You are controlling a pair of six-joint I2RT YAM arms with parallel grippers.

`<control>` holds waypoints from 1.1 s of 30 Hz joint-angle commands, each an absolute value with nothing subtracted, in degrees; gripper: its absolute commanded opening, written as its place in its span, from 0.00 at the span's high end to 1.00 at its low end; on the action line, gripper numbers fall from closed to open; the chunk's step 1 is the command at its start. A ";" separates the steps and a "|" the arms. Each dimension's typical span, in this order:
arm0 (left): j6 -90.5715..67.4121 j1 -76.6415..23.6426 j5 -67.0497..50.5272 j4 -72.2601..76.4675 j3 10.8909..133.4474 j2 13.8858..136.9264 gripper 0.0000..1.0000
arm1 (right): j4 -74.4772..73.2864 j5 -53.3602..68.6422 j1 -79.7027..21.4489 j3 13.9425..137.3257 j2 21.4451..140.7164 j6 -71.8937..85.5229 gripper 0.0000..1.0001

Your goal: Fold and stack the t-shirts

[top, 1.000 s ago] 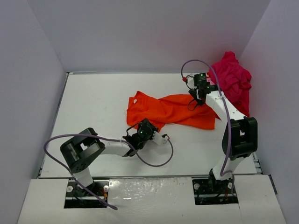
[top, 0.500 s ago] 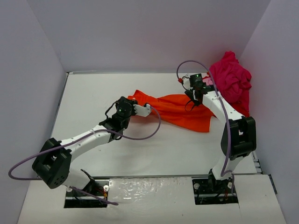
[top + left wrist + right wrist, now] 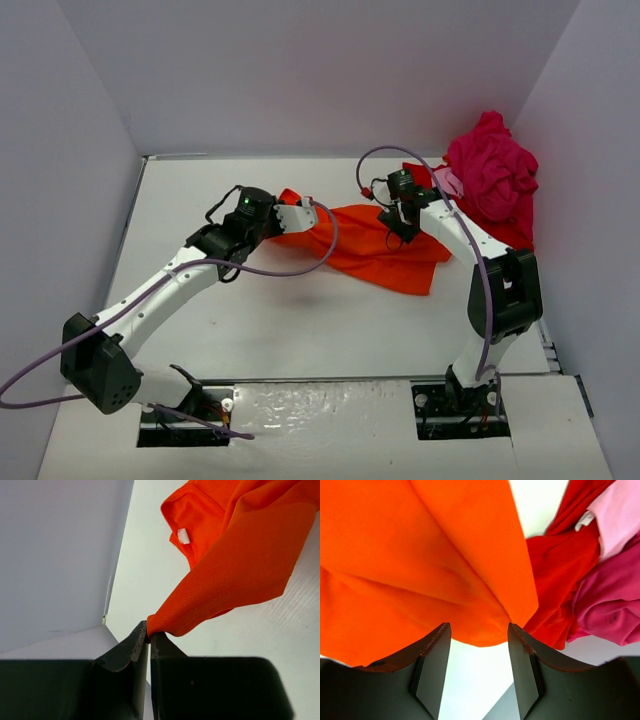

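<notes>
Orange t-shirt (image 3: 385, 248) spans middle of table (image 3: 250, 320), left gripper (image 3: 148, 638) clenched on its edge, right gripper (image 3: 479, 630) jaws apart over its far edge. Right wrist view shows that edge touching the red t-shirt (image 3: 560, 565), magenta t-shirt (image 3: 605, 605) beside it. The top view hides this behind the arm.

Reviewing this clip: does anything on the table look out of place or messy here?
Nothing is damaged. The orange t-shirt lies bunched and twisted, one edge pinched in the shut left hand. The right hand is open above it. The red and magenta t-shirts sit in a crumpled heap against the right wall.
</notes>
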State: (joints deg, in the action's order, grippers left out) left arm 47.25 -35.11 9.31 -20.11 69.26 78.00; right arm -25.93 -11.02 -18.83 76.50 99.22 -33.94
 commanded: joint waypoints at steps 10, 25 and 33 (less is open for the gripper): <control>45.73 -33.09 8.96 -19.56 72.18 82.79 1.00 | -38.32 -6.51 -18.63 62.36 93.69 -37.42 0.54; 45.03 -31.65 8.71 -19.79 72.52 83.16 1.00 | -38.50 -3.44 -19.92 59.11 98.63 -37.01 0.52; 44.82 -30.62 8.74 -18.88 71.85 82.48 1.00 | -36.33 -3.06 -21.46 57.02 103.74 -36.01 0.59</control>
